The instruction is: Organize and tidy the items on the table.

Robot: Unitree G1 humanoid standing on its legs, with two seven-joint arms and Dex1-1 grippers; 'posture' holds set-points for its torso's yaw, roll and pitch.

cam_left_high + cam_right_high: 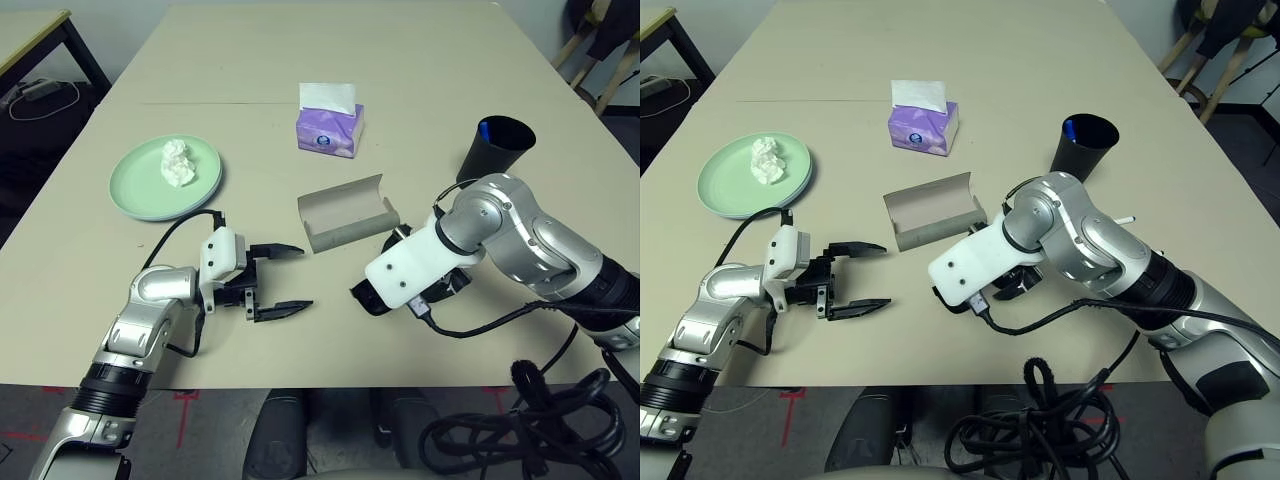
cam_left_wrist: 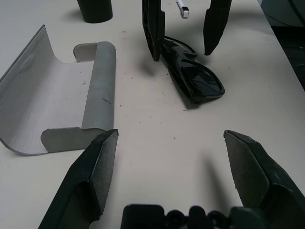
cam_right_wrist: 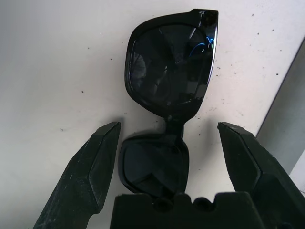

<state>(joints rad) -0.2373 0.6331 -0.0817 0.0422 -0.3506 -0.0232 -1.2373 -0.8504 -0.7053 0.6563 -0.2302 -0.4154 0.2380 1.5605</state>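
On the beige table (image 1: 420, 60), black sunglasses (image 3: 171, 62) lie folded, lenses up. My right gripper (image 3: 167, 126) hangs open straight over them, one finger on each side, touching nothing. Just beyond lies the grey glasses case (image 1: 345, 212), lid open. My left gripper (image 1: 303, 277) rests open on the table, pointing at the sunglasses, a hand's width short of them. At the left, a pale green plate (image 1: 140, 190) carries the white tissue wad (image 1: 178, 162). The black cup (image 1: 495, 148) at the right holds the blue pen (image 1: 484, 129). The pale blue plate is hidden or out of view.
A purple tissue box (image 1: 330, 128) stands behind the case. A small white stick (image 1: 1125, 218) lies near the cup. A smaller desk (image 1: 30, 35) is off the far left corner, and black cables (image 1: 520, 425) hang below the table's near edge.
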